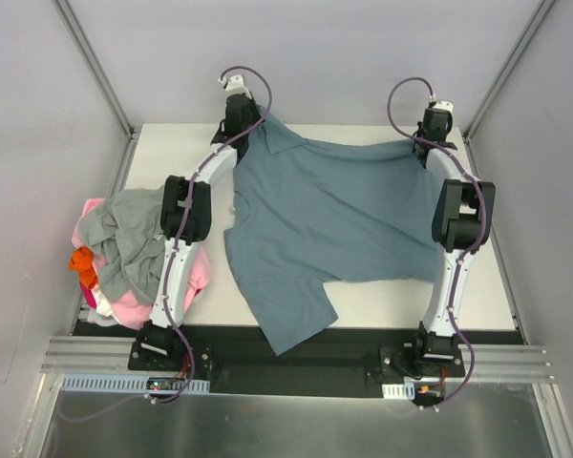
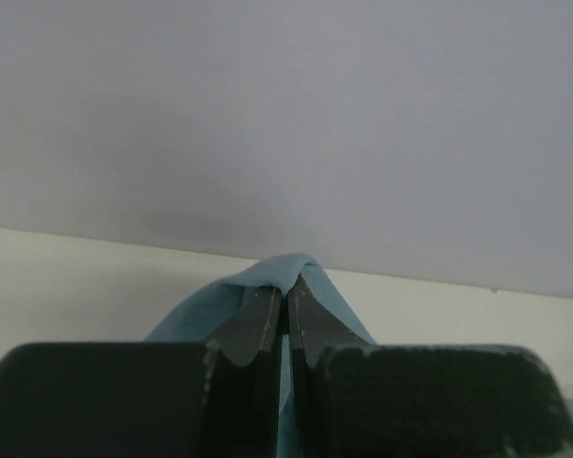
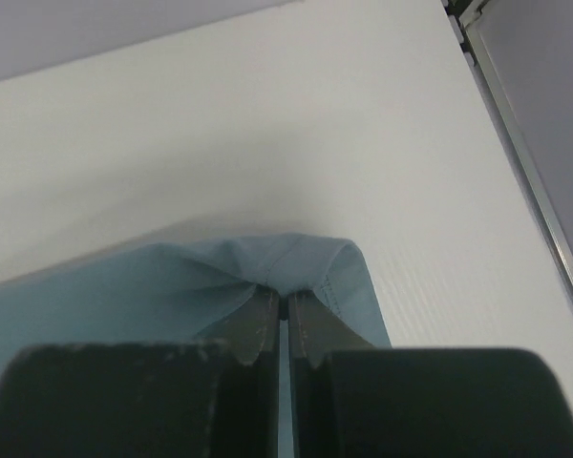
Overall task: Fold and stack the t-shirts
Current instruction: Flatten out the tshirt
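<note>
A teal blue t-shirt [image 1: 339,215] lies spread over the middle of the white table, one sleeve hanging over the near edge. My left gripper [image 1: 251,127] is shut on its far left corner, and the pinched cloth [image 2: 286,272] folds over the fingertips in the left wrist view. My right gripper [image 1: 422,145] is shut on its far right corner, and the hem [image 3: 296,262] bunches over the fingertips in the right wrist view. Both grippers are near the table's far edge.
A heap of unfolded shirts [image 1: 124,248], grey, pink, white and orange, sits at the table's left edge beside the left arm. Grey walls close in the table at the back and both sides. A metal rail [image 1: 286,367] runs along the near edge.
</note>
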Controlling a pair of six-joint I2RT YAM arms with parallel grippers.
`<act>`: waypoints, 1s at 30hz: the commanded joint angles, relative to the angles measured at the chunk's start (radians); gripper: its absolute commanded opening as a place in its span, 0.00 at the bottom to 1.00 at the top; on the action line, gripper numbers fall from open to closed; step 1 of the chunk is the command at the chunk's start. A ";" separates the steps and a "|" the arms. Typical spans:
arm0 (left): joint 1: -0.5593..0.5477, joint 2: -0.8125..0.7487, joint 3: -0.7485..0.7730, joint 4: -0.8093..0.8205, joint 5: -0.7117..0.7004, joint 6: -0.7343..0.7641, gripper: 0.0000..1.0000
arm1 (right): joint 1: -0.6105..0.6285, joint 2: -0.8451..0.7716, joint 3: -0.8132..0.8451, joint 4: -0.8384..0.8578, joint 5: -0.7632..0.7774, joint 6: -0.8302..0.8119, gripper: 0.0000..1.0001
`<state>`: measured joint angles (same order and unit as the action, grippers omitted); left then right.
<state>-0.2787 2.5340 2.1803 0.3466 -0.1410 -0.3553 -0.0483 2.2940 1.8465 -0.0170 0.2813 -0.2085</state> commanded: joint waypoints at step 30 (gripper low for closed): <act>-0.111 -0.912 -0.681 -0.402 0.052 -0.208 0.99 | -0.056 -0.537 -0.289 -0.327 -0.452 0.285 0.96</act>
<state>-0.3065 1.7832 1.7447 0.0689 -0.0639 -0.5278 -0.1196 1.8702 1.7054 -0.3004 -0.0978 0.0555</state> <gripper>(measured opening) 0.992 0.963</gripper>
